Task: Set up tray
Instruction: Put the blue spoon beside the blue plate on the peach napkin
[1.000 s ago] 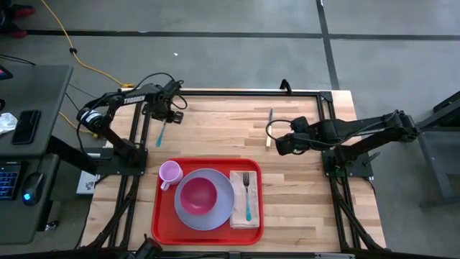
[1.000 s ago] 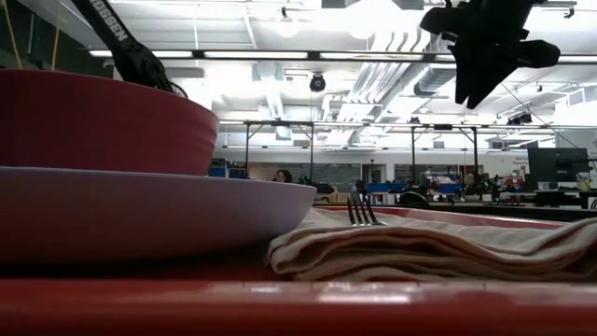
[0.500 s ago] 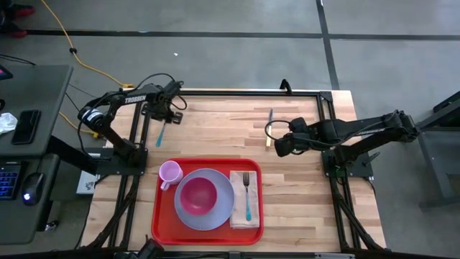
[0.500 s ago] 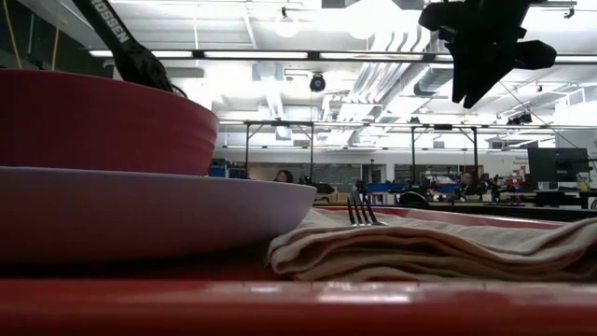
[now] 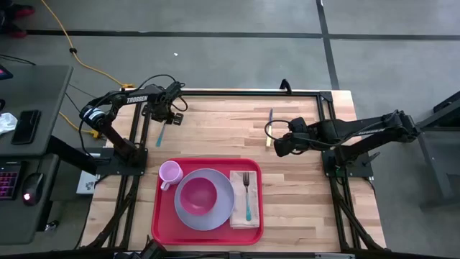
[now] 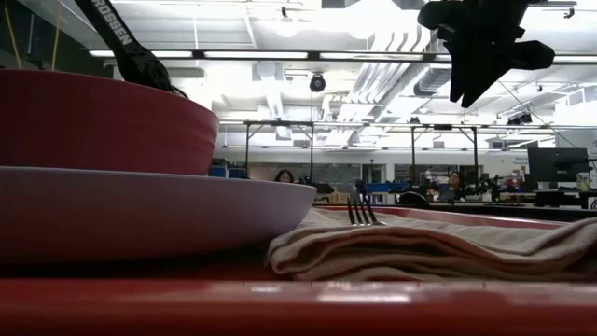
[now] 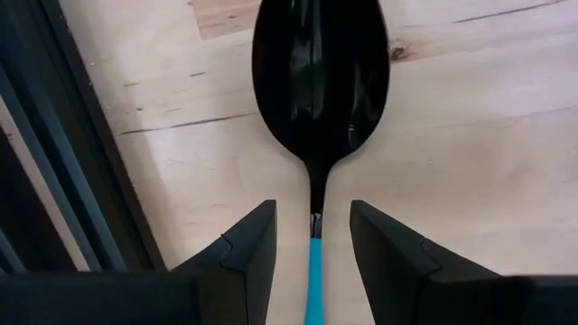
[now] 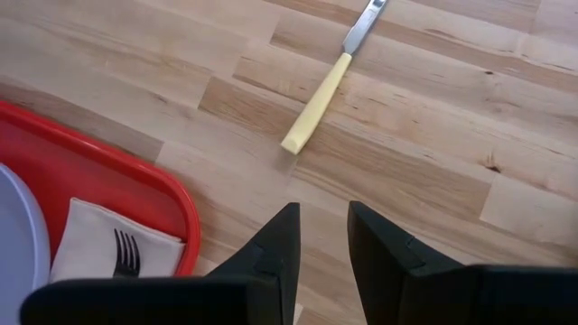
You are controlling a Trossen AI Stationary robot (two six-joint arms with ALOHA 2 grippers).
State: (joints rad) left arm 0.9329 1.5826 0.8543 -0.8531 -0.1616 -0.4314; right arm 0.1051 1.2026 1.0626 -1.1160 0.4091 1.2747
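The tray [image 5: 159,216] lies at the near edge of the surface [image 5: 302,208], already carrying a plate [image 5: 219,216] with a bowl [image 5: 198,196] in it, a pink cup [image 5: 169,172] at the plate's left and a napkin [image 5: 238,216] with a teal-handled fork [image 5: 247,194] at its right. Two pieces remain off the tray, both farther back. Beyond the tray's right corner the right gripper [image 8: 319,236] hangs above the bare wood with its jaws a narrow gap apart and nothing between them; the yellow-handled knife [image 8: 321,93] lies just ahead of them, its long axis running on away from the tray, handle end nearer the jaws, blade end farther. At the far left the left gripper [image 7: 312,236] is down over the spoon [image 7: 321,81], jaws spread and straddling the teal handle on either side, the dark bowl of the spoon pointing straight ahead, so the handle runs in line with the gripper. I judge the left arm the nearer to a grasp: its jaws need only close, while the right must reach forward to the knife
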